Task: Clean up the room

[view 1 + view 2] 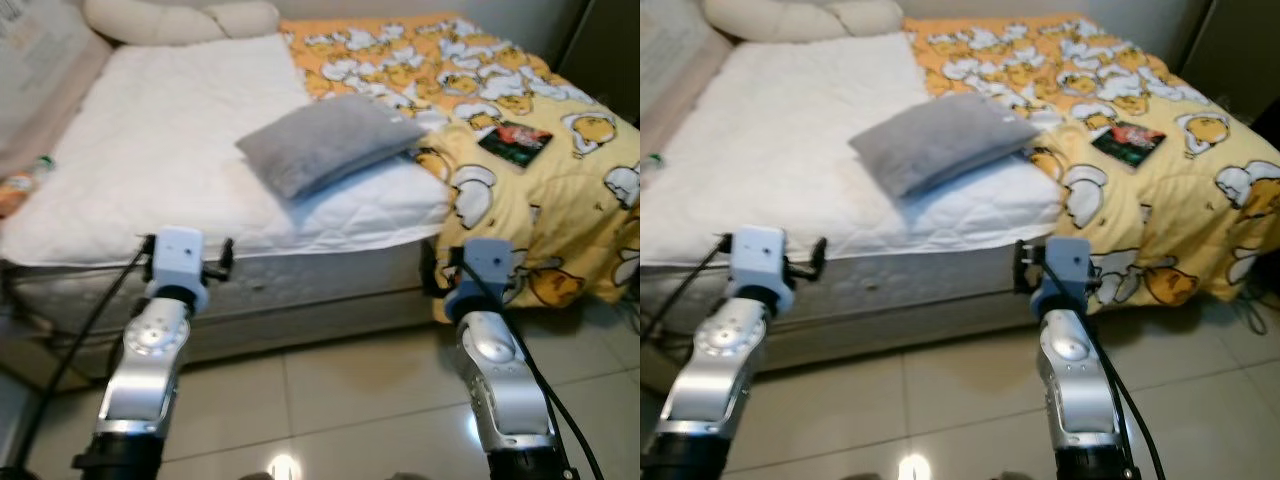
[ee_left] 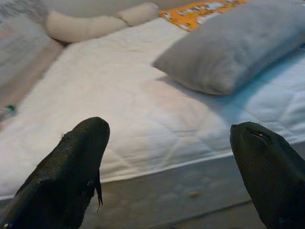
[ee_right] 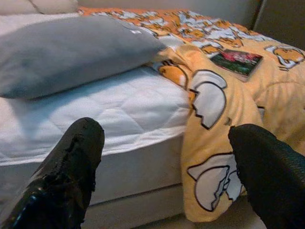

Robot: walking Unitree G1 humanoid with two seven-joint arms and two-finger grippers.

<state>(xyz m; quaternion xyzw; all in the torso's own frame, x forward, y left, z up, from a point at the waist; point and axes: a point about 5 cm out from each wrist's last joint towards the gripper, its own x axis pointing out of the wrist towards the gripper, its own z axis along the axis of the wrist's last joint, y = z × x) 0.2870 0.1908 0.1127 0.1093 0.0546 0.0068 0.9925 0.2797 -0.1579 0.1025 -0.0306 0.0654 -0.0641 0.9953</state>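
Nearest, the left gripper (image 2: 167,157) and the right gripper (image 3: 167,162) hang spread wide and empty at the foot of the bed (image 1: 300,270), above the tiled floor (image 1: 340,400). Just beyond them the grey pillow (image 1: 330,140) lies askew mid-mattress, one corner touching the yellow duck-print blanket (image 1: 520,190); it looks soft, light and squashy, so a pinch on its near corner or edge should hold. Farther right, a small dark book (image 1: 515,138) rests flat on the blanket, likely stiff and thin, best taken by an edge.
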